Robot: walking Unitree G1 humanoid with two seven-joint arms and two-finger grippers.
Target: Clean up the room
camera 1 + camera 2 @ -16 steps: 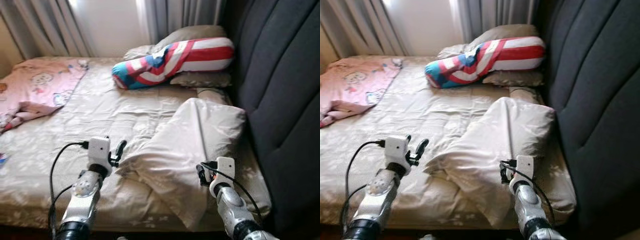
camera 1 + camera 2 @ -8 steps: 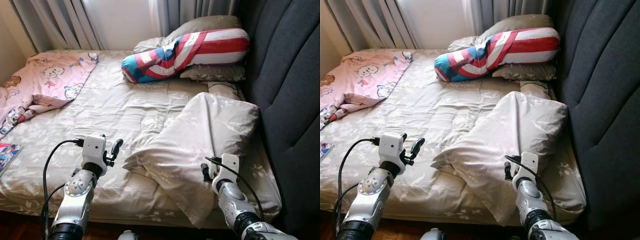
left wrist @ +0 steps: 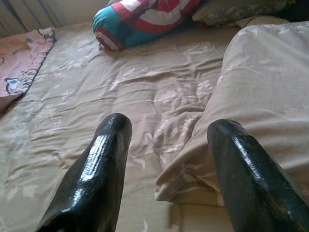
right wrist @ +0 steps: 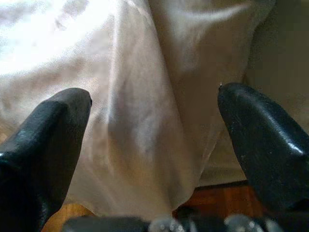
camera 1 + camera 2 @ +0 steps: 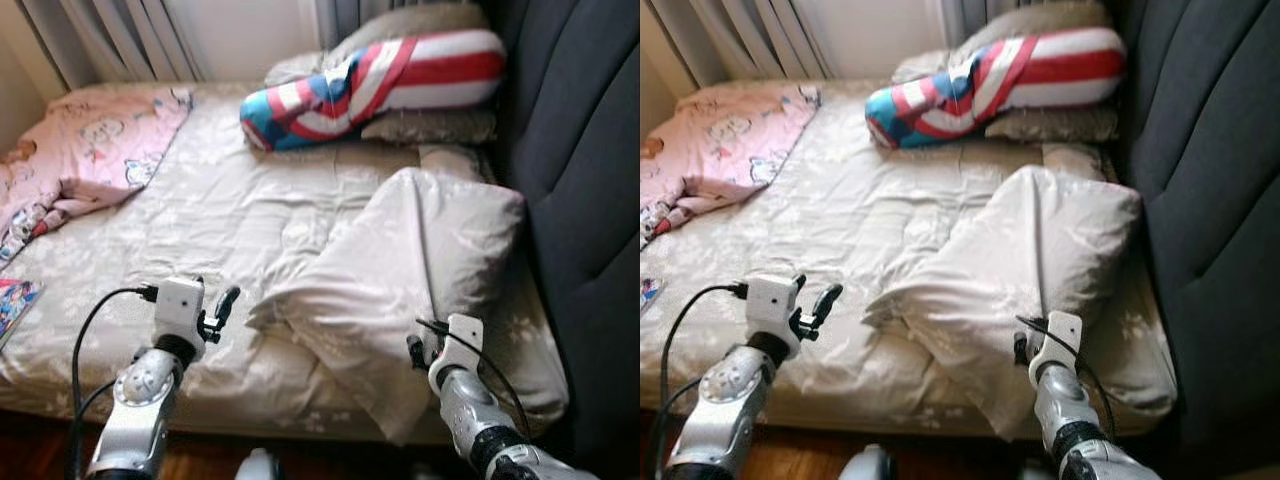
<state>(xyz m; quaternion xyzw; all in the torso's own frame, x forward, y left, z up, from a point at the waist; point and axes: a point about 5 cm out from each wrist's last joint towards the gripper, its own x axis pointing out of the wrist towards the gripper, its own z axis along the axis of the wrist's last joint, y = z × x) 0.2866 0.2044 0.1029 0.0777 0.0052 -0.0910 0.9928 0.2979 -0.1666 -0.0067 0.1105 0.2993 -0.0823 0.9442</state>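
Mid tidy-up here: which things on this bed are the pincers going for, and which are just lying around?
In play:
- beige pillow, loose at the near edge
- left pincer, open beside its corner
- right pincer, open at its near end

Lying about:
- striped bolster
- pink blanket
- book

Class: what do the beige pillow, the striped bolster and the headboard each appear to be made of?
Beige pillow: thin woven cloth, slight sheen, soft creases, faint floral print. Striped bolster: smooth printed fabric, stuffed plump. Headboard: dark matte upholstery, padded in stitched panels, probably fabric.
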